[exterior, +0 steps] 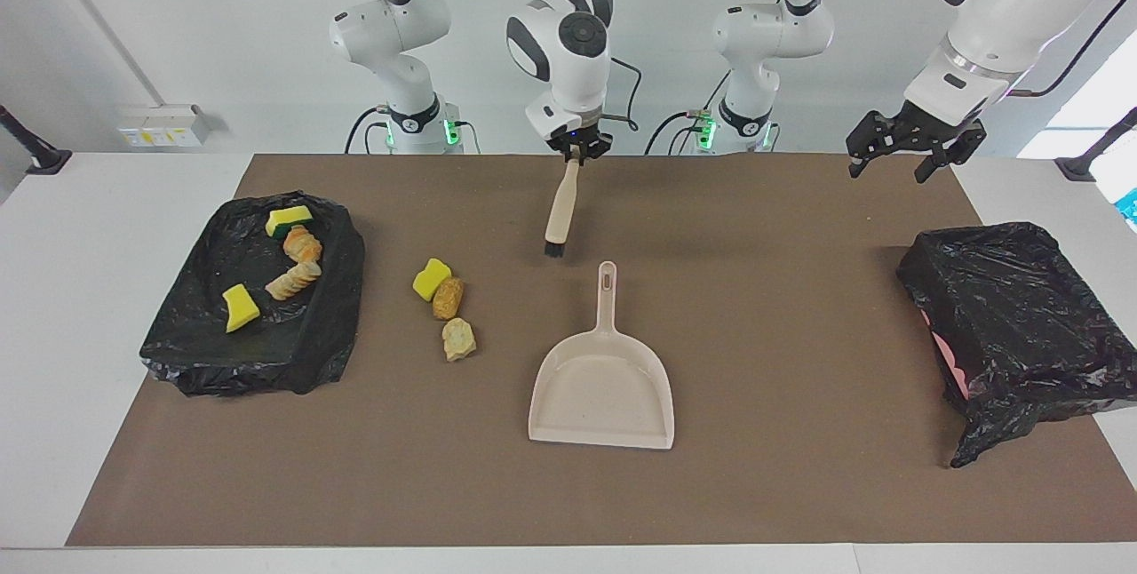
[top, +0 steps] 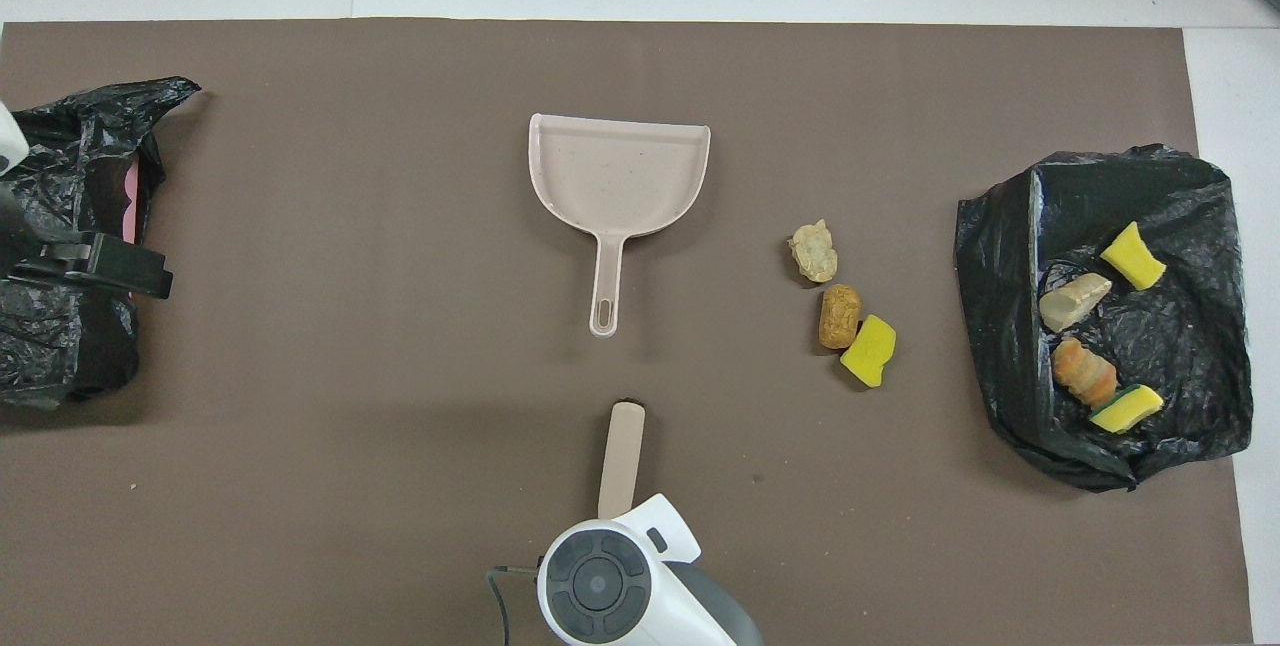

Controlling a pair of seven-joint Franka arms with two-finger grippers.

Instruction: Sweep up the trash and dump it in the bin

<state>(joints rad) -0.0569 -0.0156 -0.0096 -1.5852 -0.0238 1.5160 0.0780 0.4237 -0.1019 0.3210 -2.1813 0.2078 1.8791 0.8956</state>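
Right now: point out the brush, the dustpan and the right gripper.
brush (exterior: 560, 205): facing view, middle of its beige handle.
dustpan (exterior: 602, 392): facing view, bare floor of its pan.
right gripper (exterior: 576, 152): facing view, between its fingertips, shut on the brush's handle end.

Bright, even light falls from above; both views are sharp. The dustpan (exterior: 602, 387) casts only a faint soft shadow on the brown mat (exterior: 755, 307). Black bags (top: 1110, 316) show small glints.
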